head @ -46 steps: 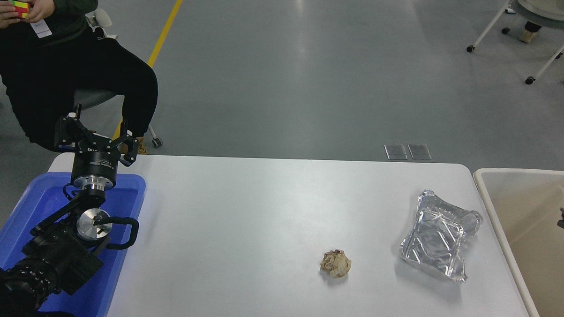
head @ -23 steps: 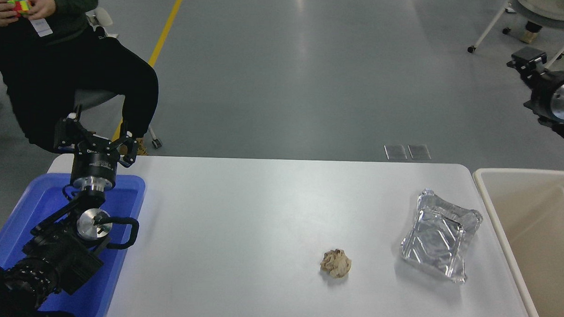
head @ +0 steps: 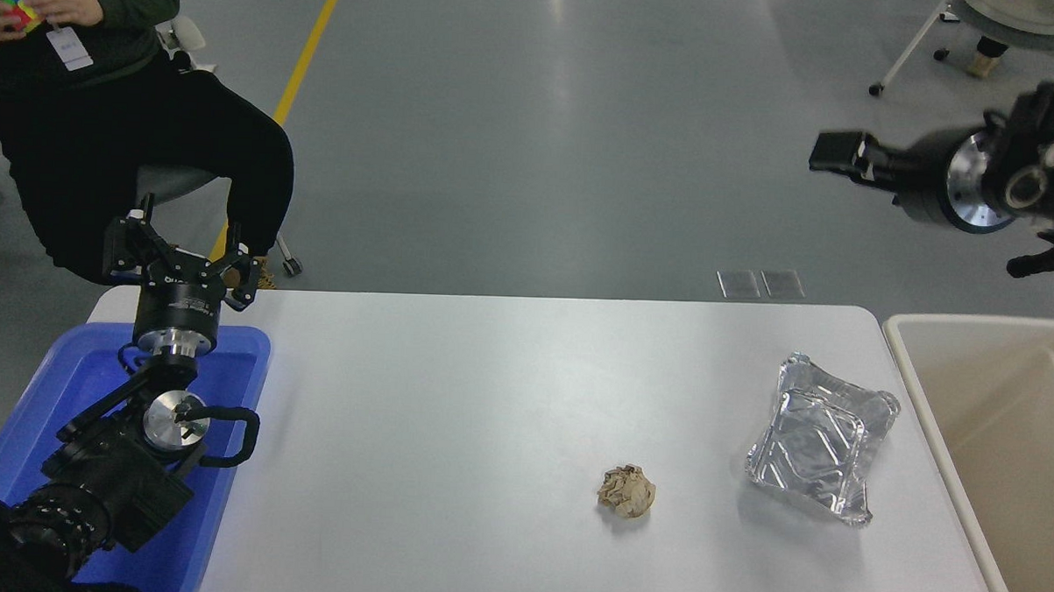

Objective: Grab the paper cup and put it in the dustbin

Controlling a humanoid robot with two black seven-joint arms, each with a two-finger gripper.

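No paper cup shows anywhere in the head view; it is hidden or out of view. The dustbin [head: 922, 406], a big beige tub with a thick pale rim, stands off the table's right end, and only its bare inner walls show. My right arm is raised high at the upper right, above the floor beyond the table, with its gripper [head: 837, 153] pointing left. Its fingers look like one dark block, so their state is unclear. My left gripper [head: 182, 253] is parked at the left just beyond the blue tray's back edge, open and holding nothing.
On the white table [head: 453, 399] lie a crumpled brown paper ball [head: 627, 491] and a crinkled silver foil tray [head: 820, 449] near the dustbin. A blue tray [head: 223, 461] sits under my left arm. A seated person [head: 103, 132] handles a coloured cube at top left.
My right arm has lifted from low over the dustbin at the right edge to high at the upper right and swung its gripper leftward. The left arm has not moved.
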